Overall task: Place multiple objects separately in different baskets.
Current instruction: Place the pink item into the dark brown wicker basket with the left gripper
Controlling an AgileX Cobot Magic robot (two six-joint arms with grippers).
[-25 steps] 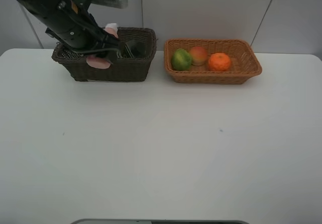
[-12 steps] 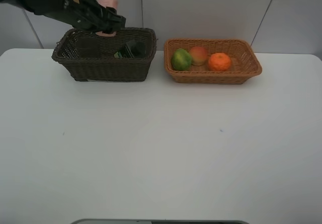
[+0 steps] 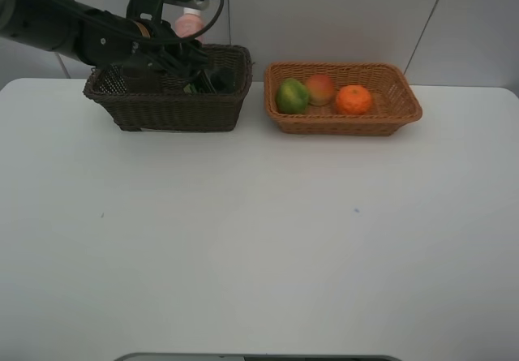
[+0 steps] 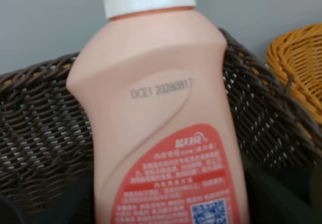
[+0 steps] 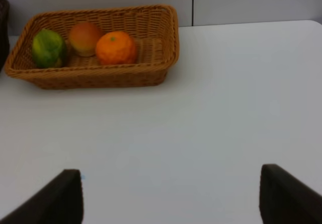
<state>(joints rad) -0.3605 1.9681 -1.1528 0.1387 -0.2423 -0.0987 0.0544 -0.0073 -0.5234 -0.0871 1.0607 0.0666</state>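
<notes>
The near half of the bench [image 3: 259, 239] is bare. At its far edge, the left hand [image 3: 182, 49] holds the pink bottle [image 3: 189, 23] upright over the dark basket [image 3: 170, 109]; lower it clear of the rim before letting go. The right hand's [image 5: 171, 194] fingers are spread wide.

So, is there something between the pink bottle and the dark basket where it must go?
Nothing visible blocks it. The pink bottle is upright at the dark basket, near the back rim, with the left gripper beside it. A dark green bottle already lies inside, toward the right end, off to one side of that spot.
</notes>
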